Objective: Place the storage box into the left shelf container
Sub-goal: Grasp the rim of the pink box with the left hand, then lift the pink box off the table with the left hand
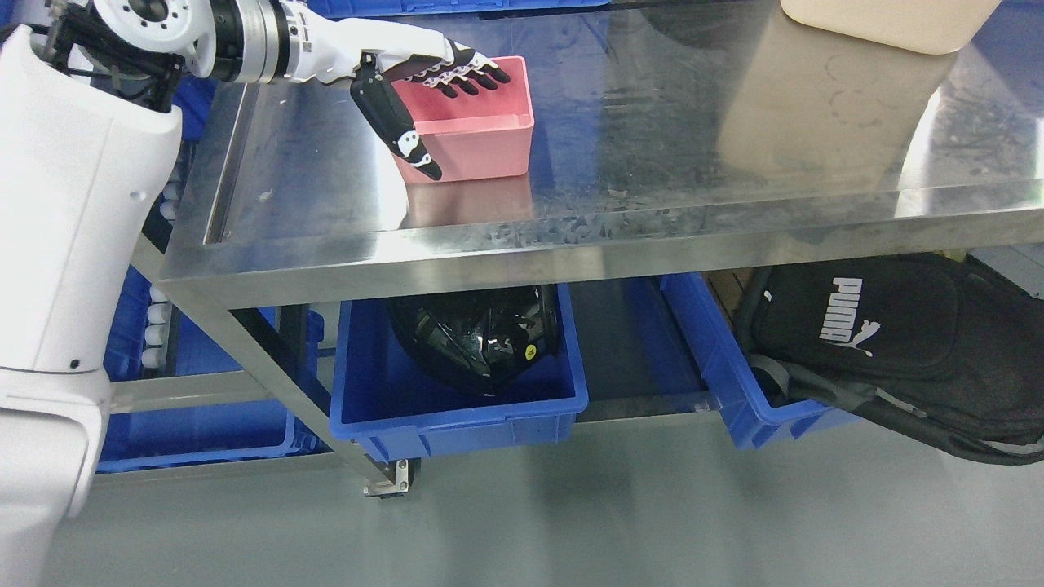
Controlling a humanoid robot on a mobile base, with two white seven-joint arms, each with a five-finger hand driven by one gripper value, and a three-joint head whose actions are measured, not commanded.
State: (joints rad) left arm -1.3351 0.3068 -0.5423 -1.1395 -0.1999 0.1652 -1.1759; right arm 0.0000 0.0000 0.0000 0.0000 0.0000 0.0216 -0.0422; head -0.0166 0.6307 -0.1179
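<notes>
A pink open-topped storage box stands on the steel table near its back left. My left hand reaches in from the upper left and hovers at the box's left end. Its four fingers stretch straight out over the box's inside, while the thumb hangs down outside the front left corner. The hand is open and the box rests flat on the table. A blue bin sits low on the left behind the table leg. My right arm is out of view.
Under the table, a blue bin holds a black helmet. Another blue bin to the right carries a black backpack. A cream container stands at the table's back right. Grey floor lies in front.
</notes>
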